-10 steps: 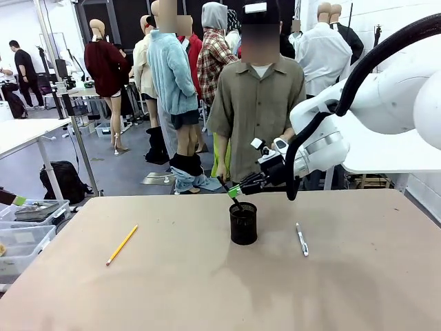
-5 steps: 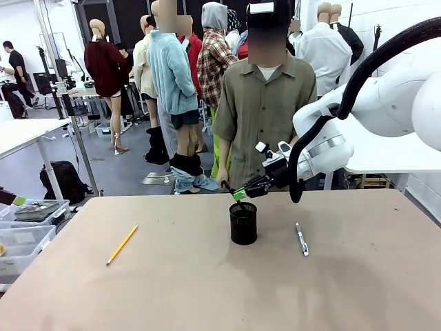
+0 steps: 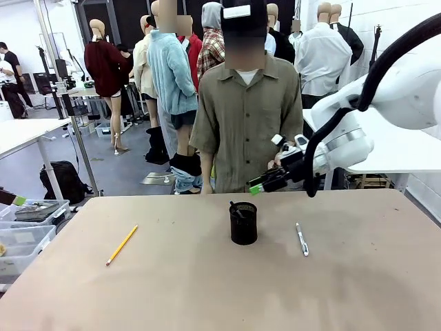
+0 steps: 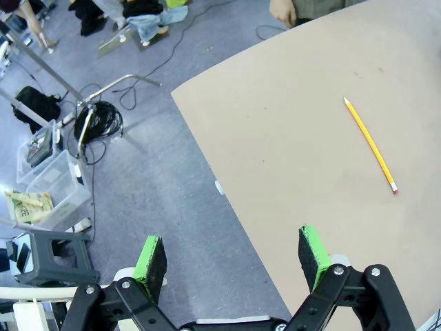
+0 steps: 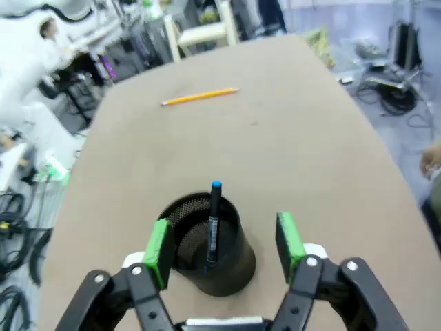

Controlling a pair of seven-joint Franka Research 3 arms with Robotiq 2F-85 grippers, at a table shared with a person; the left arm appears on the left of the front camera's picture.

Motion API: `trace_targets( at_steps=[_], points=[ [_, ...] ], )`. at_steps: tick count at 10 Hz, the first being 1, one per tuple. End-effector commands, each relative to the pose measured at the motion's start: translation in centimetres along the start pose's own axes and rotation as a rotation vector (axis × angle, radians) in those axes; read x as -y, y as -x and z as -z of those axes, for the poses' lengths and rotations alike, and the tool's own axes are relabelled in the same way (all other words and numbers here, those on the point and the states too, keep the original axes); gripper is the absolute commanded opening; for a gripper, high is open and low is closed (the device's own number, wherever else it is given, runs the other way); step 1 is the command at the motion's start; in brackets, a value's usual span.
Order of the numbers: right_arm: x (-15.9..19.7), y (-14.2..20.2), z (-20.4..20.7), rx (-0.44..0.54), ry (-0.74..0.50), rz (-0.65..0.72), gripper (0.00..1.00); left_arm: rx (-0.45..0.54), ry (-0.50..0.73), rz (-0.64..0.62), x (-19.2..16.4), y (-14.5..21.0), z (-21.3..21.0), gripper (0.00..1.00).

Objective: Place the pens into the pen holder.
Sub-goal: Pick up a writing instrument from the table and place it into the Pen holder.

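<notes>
Visibly spread empty, the right end effector [image 3: 256, 186] hangs above the pen holder [image 3: 243, 227] containing a blue-tipped pen [image 5: 214, 221].

Right arm [image 3: 406, 96] stretches toward centre, right jaws parted, empty; left jaws gape wide.

Desk [image 3: 207, 296] surface is bare across the near half and between pencil [image 3: 122, 244] and holder [image 3: 243, 223]. Silver pen [image 3: 302, 238] lies right of the holder, a clear gap between. Holder mouth is reachable from above; one black pen [image 5: 213, 221] leans inside. Right pincer [image 3: 256, 186] hangs above its far-right side. Person [image 3: 241, 124] stands at the far edge.
</notes>
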State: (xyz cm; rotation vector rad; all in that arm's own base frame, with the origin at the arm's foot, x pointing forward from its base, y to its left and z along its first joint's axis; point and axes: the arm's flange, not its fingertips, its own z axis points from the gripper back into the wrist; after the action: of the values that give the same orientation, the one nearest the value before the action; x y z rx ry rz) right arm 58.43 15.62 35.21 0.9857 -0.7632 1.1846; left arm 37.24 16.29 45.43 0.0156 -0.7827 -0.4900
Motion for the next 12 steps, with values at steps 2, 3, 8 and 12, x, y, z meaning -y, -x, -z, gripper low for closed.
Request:
trace_targets(
  at_steps=[2, 3, 8, 12],
  points=[
    [-4.8, 1.9, -8.8, -0.055, 0.287, 0.131, 0.81, -0.002, 0.002, -0.013, -0.1, 0.1, 0.1, 1.00],
    [-6.2, 2.6, -11.5, -0.086, 0.384, 0.182, 0.81, -0.002, 0.002, -0.013, -0.1, 0.1, 0.1, 1.00],
    [-14.9, 8.1, -22.1, -0.192, 0.711, 0.394, 0.81, -0.002, 0.002, -0.013, -0.1, 0.1, 0.1, 1.00],
    [-17.9, 11.6, -24.8, -0.127, 0.746, 0.446, 0.81, -0.002, 0.002, -0.013, -0.1, 0.1, 0.1, 1.00]
  ],
)
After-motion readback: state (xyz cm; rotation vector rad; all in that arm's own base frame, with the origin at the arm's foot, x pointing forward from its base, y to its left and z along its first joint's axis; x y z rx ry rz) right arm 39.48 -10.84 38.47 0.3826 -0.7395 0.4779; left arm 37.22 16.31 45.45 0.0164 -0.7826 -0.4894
